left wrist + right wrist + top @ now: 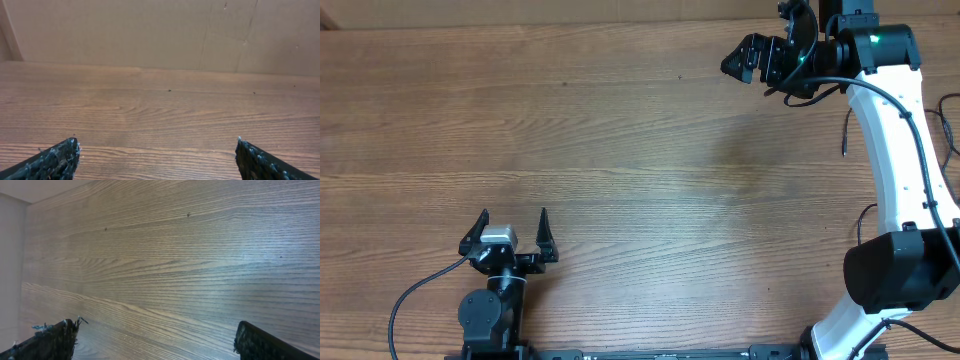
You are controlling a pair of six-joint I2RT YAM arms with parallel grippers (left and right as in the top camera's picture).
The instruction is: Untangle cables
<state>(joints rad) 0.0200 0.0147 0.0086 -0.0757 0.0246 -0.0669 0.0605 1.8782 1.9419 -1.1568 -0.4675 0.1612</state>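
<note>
Both claws, left gripper (pixel 513 222) and right gripper (pixel 748 58), are spread wide, nothing held. Thin black cables (pixel 844 133) are glimpsed at the wood-grain table (pixel 620 150) right edge; location should be confirmed before reaching.

A robot lab bench: bare wood-grain table (pixel 620 150), plain wall (pixel 125 30).

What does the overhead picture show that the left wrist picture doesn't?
Only the overhead view shows both arms whole: the left gripper near the front edge, the right gripper at the far right, both open and empty, plus thin black cords at the right edge. Only the left wrist view shows the left fingertips up close. Both show the bare wooden table.
</note>
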